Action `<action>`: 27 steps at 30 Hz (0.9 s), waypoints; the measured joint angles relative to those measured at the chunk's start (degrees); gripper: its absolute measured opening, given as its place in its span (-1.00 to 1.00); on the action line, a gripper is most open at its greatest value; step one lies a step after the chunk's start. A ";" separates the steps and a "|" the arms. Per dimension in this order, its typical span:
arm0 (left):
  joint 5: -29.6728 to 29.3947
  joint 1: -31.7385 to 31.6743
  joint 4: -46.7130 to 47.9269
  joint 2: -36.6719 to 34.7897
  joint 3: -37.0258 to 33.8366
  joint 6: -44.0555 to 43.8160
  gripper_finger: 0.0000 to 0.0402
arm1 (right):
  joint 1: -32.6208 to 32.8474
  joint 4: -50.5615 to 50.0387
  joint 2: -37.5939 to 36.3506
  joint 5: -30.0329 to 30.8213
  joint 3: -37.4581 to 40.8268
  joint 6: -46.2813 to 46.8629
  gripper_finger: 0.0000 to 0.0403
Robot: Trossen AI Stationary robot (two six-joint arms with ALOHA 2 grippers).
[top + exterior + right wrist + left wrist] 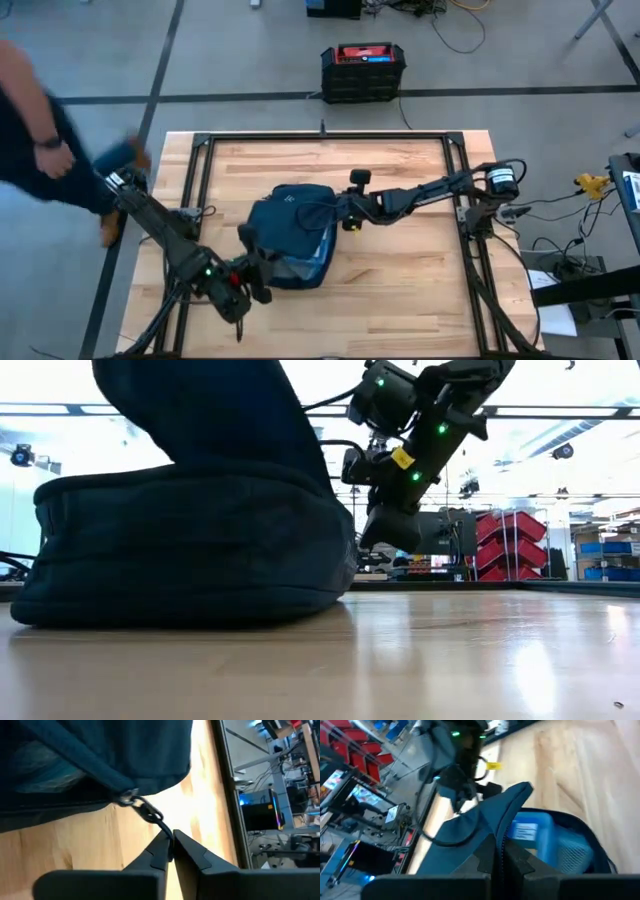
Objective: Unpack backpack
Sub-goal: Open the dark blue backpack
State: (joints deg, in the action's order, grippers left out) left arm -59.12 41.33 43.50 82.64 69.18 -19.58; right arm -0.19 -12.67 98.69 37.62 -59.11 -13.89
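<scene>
1. Sitting near the middle of the worktop [400, 280], slightly toward 8 o'clock from centre, the backpack [290, 235] lies flat with its opening turned toward 5 o'clock.
2. Unzipping looks like the step in hand: the right claw [170, 844] is pinched on the zipper pull [150, 814] just off the bag's 3 o'clock edge, the small chain of links stretched between fingertips and fabric.
3. The left claw [498, 851], at the bag's 7 o'clock corner, is clenched on a fold of the navy flap and lifts it, so the mouth gapes.
4. Through that gap the left wrist view shows a blue box [532, 832] with a pale label, lying against mesh lining inside the bag.
5. By my judgement the task is early: the bag is partly opened, yet nothing from it lies out on the worktop, so every item is left to remove.
6. What remains, I think, is finishing the zip, letting go of the pull, then reaching in for the box and whatever else is hidden.
7. In the way: the flap sags over the opening if not held, and both claws are occupied, so one must free itself before any reach.
8. Around: a black crate [362, 72] with a red top stands on the floor beyond the 12 o'clock edge.
9. A person [40, 130] stands at 9 to 10 o'clock, close behind the left arm's base.
</scene>
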 joint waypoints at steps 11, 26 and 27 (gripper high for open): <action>6.32 -12.17 -1.71 -6.08 0.12 6.76 -1.00 | 6.32 -11.01 -15.74 10.83 0.24 2.70 0.00; 28.83 -44.22 -9.68 -9.72 0.12 17.75 -1.00 | 22.17 -7.25 -24.09 0.98 5.83 19.19 0.36; 31.71 -47.46 -10.35 -9.24 0.12 18.62 -1.00 | 22.94 -6.61 -22.88 1.16 5.92 20.06 0.36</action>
State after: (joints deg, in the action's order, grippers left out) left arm -27.41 -6.13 33.15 73.41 69.30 -0.96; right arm 22.75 -19.29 75.82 38.77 -53.19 6.17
